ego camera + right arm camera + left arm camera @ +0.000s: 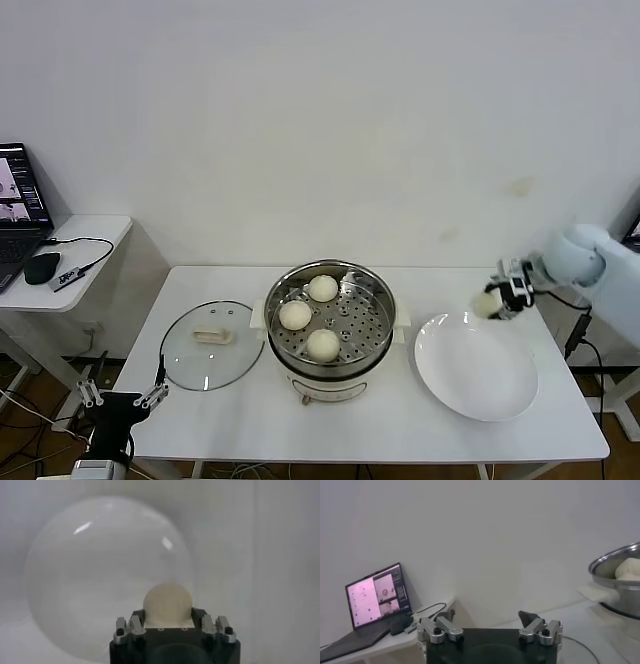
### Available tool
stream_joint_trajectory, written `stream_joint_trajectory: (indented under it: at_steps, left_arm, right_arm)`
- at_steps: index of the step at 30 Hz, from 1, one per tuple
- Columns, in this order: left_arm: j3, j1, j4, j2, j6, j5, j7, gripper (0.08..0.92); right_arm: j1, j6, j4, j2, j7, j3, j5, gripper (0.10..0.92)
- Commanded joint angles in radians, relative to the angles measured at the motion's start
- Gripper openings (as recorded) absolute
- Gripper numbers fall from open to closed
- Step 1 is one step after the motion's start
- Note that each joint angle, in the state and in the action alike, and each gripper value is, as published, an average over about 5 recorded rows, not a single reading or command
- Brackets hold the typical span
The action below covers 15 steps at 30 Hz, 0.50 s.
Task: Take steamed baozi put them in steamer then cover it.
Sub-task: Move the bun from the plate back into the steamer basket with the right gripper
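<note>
I'm holding the last baozi (487,303) in the right gripper (500,301), clamped between its fingers above the far right rim of the white plate (478,368). In the right wrist view the bun (167,605) is sitting snug between the two fingers (129,625), with the plate (90,580) spread out below it.

Three baozi are already lying on the perforated tray of the steamer (330,318): one at the far side (322,288), one to the left (295,315), one near (323,345). The open spot is looking like the right part of the tray.

What I'm worrying about now is the carry. The dough is soft, so if I'm squeezing too hard I'm denting it, and if too lightly it's slipping out onto the table (400,420) on the way across. I'm also watching the steamer's right rim and side handle; coming in too low, I'm clipping the pot or knocking a bun already seated.

The cover (212,344) is lying flat on the table just left of the steamer, handle up. The left gripper (122,397) is parked well up at the near left corner, fingers spread and empty.
</note>
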Motion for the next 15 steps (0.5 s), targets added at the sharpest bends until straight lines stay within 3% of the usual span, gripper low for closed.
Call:
stream_joint_trajectory:
  at_steps: [1, 15]
  left_arm:
    - [-0.001, -0.006, 0.003, 0.001, 0.001, -0.003, 0.0, 0.823]
    - [-0.004, -0.01, 0.014, -0.011, 0.001, -0.004, -0.001, 0.823]
  right_arm:
    - [0.437, -0.142, 0.111, 0.121, 0.044, -0.285, 0.263, 0.585]
    - [0.428, -0.302, 0.132, 0.396, 0.179, -0.397, 0.454, 0.594]
